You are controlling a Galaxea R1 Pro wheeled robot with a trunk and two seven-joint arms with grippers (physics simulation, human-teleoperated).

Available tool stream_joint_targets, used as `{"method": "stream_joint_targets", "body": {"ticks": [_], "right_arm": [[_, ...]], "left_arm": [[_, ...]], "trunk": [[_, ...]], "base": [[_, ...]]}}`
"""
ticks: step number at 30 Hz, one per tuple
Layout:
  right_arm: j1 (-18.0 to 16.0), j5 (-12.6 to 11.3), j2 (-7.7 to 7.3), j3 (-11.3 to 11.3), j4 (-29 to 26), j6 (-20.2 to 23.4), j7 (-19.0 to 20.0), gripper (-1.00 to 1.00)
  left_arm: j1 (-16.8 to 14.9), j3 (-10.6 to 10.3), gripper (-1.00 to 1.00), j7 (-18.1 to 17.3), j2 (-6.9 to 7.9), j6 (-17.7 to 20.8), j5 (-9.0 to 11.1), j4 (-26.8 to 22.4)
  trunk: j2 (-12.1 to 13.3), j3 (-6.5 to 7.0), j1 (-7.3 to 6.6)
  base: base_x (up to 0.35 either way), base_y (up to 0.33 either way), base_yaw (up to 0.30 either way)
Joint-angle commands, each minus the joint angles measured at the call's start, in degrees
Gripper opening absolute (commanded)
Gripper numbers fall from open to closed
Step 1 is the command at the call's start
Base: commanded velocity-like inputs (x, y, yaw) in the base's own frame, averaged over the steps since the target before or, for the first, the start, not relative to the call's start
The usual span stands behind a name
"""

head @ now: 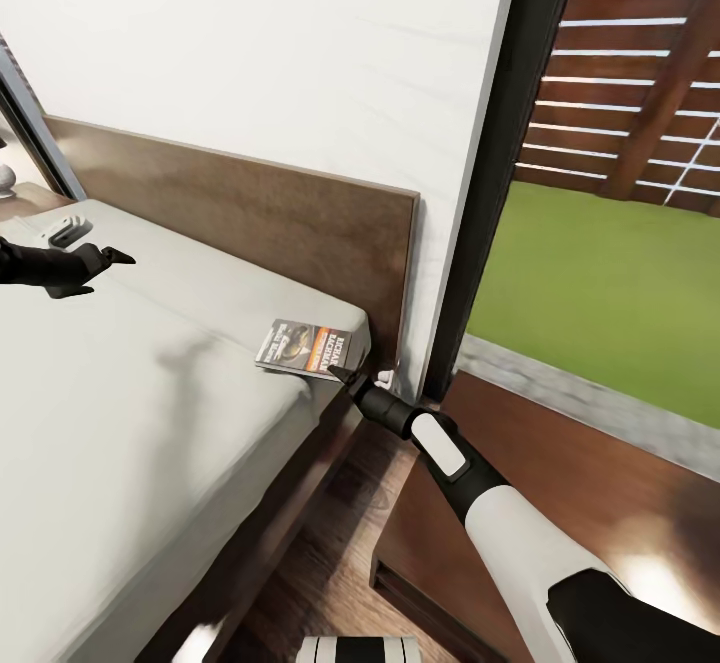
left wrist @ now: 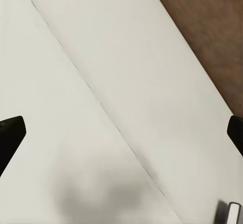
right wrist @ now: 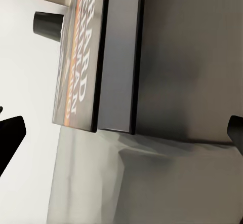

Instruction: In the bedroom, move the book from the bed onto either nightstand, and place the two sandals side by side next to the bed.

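- The book (head: 305, 345) is lying flat on the bed's light-grey mattress (head: 130, 413), right at the corner next to the dark-brown headboard (head: 250, 208). Orange band and white lettering are face up.
- The right gripper (head: 340, 375) is right at the book's near edge. In the right wrist view the book (right wrist: 96, 57) sits between the fingers (right wrist: 10, 138), which are spread wide and not gripping anything.
- The left gripper (head: 105, 261) hovers over the mattress toward the far side of the bed, well apart from the book. Its fingers (left wrist: 10, 133) are wide too, with plain mattress (left wrist: 101, 82) under them.
- A dark glossy nightstand (head: 560, 483) sits just beside the bed under the right arm, by the black-framed window (head: 510, 143) with grass (head: 600, 293) and a slatted fence (head: 640, 73) outside.
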Motion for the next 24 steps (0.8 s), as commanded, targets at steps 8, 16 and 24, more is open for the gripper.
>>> {"method": "stream_joint_targets", "body": {"ticks": [8, 16, 24], "right_arm": [[0.0, -0.4, 0.0, 0.0, -0.2, 0.2, 0.1, 1.0], [0.0, -0.4, 0.0, 0.0, -0.8, 0.2, 0.2, 1.0], [-0.1, -0.4, 0.0, 0.1, -1.3, 0.2, 0.2, 1.0]], "left_arm": [[0.0, -0.1, 1.0, 0.5, 0.06, 0.1, 0.6, 0.1], [0.0, -0.1, 1.0, 0.5, 0.06, 0.1, 0.6, 0.2], [0.0, -0.1, 1.0, 0.5, 0.06, 0.1, 0.6, 0.2]], "trunk": [[0.0, -0.05, -0.01], [0.0, -0.27, -0.01], [0.0, -0.86, -0.01]], "base": [[0.0, 0.0, 0.0], [0.0, 0.0, 0.0], [0.0, 0.0, 0.0]]}}
